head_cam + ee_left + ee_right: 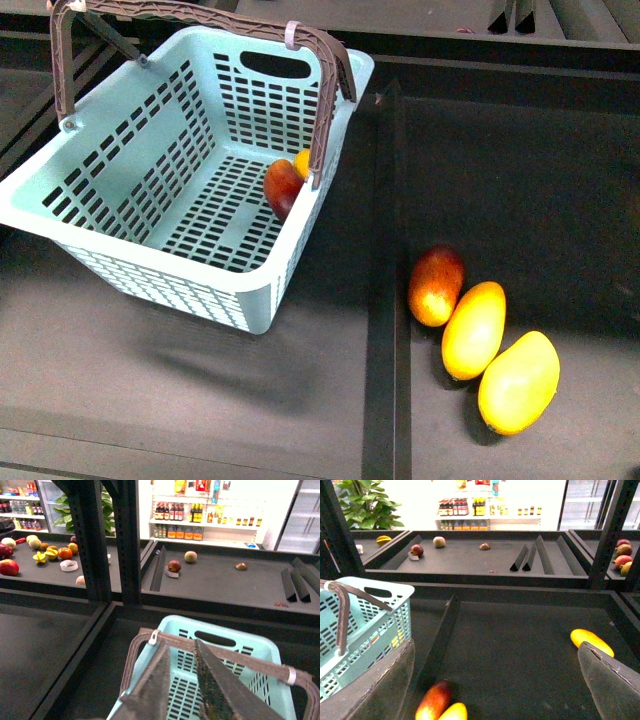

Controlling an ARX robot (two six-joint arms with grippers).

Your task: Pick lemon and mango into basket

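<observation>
Already the basket at left held a dark red mango with the lemon just behind it, both against its right wall. Left gripper nearly closed, empty; right gripper spread wide, empty. Task looked done.

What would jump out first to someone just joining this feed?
The light teal basket dominates the left of the front view, with a dark red mango and a yellow lemon half hidden behind its brown handle. Right of the divider, a red-orange mango and two yellow mangoes lie in a diagonal row. The right end effector is wide open, held back from them.
</observation>
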